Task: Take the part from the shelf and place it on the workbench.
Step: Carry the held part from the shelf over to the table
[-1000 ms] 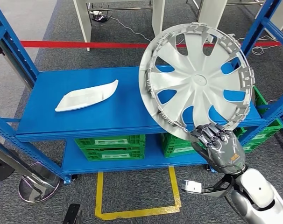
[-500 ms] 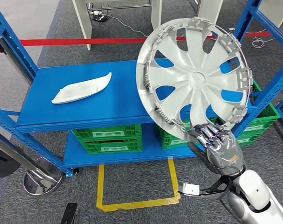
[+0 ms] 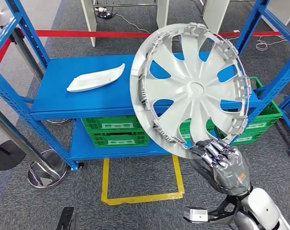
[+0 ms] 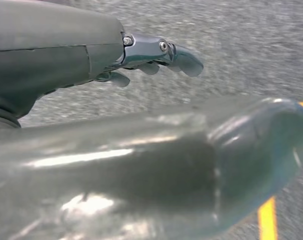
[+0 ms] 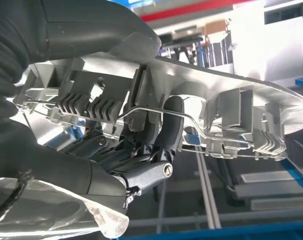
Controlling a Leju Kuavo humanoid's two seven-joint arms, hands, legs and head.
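Across the middle of the head view stands a blue metal shelving rack [image 3: 100, 103] with two flat blue decks and slanted blue uprights, set on grey carpet [image 3: 136, 177]. Held up in front of the rack's right half is the task's part, a large round silver-grey plastic wheel cover [image 3: 191, 88] with broad spokes, cut-out windows and a ring of clips around its rim; its hollow back side faces the camera and it stands nearly upright, clear of the shelf. Its lower edge is gripped by the robot's right hand [image 3: 223, 160], a grey many-fingered hand rising from the bottom right on a silver arm. In the right wrist view, the dark fingers [image 5: 169, 130] curl over the rim of the wheel cover [image 5: 225, 95], close to the thin wire ring that runs along its clips. On the rack's lower deck sit green plastic crates [image 3: 116, 132], side by side. On the upper deck, well to the left of the wheel cover, lies a long, narrow white plastic trim piece [image 3: 95, 78]. A square outline of yellow floor tape [image 3: 139, 197] marks the carpet in front of the rack. The left hand [image 4: 150, 57] hangs over the grey carpet with its fingers stretched out and holding nothing.
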